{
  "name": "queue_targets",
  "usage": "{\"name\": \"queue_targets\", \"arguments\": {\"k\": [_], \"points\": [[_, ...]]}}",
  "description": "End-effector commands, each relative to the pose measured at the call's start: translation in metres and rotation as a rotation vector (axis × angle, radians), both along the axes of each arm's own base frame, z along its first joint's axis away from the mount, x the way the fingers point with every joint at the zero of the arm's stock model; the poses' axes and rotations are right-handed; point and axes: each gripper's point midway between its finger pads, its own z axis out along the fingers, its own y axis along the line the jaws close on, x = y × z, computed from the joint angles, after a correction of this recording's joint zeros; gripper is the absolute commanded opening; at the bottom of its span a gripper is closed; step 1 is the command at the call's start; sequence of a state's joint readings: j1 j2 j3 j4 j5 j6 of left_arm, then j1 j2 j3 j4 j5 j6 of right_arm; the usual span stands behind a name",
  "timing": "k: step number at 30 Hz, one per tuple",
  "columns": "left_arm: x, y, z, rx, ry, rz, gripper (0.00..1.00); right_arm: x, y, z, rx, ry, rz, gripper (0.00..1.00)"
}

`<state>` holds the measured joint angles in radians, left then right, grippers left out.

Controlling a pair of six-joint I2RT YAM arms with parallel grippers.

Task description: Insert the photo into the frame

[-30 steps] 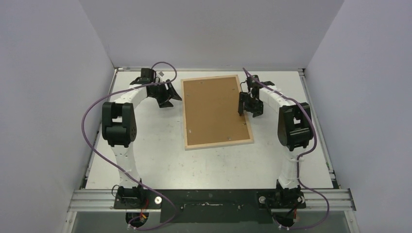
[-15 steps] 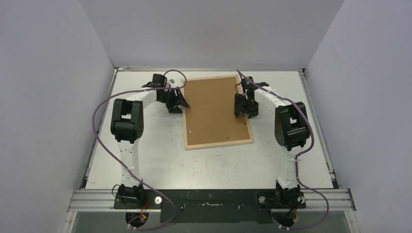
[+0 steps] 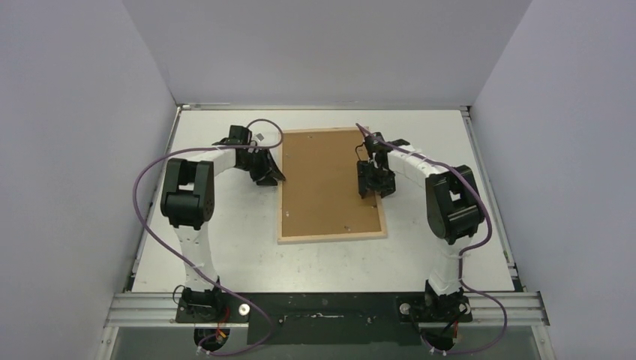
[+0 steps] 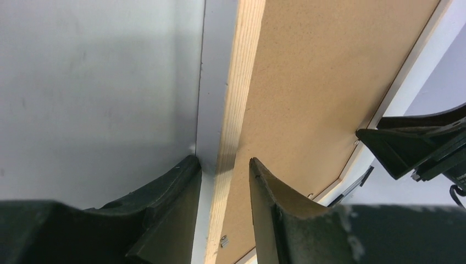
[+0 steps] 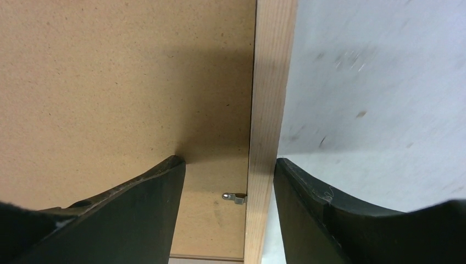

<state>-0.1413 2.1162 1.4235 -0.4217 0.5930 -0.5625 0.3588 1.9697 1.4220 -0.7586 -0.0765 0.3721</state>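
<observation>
The frame (image 4: 242, 82) lies back-up; left end effector (image 4: 223, 160) narrow astride its left rail, grip undeterminable; right end effector (image 5: 229, 160) wide astride opposite rail.

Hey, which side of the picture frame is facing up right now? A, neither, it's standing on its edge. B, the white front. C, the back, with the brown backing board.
C: the brown backing board shows inside the frame, ringed by its pale wood rim, flat on the table.
</observation>
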Motion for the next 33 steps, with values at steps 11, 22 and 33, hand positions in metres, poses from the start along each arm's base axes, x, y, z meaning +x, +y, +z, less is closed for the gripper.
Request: {"name": "queue_targets", "arguments": {"k": [11,22,33], "points": [[-0.020,0.024,0.047,0.073,-0.055,0.030,0.41,0.016,-0.022,0.077,-0.051,-0.227,-0.137,0.59],[0.010,-0.020,0.113,-0.092,-0.234,-0.071,0.37,0.082,0.026,0.109,0.089,-0.337,-0.060,0.56],[-0.001,-0.030,0.056,-0.018,-0.125,-0.095,0.35,0.107,0.070,0.056,0.208,-0.249,-0.081,0.51]]}}
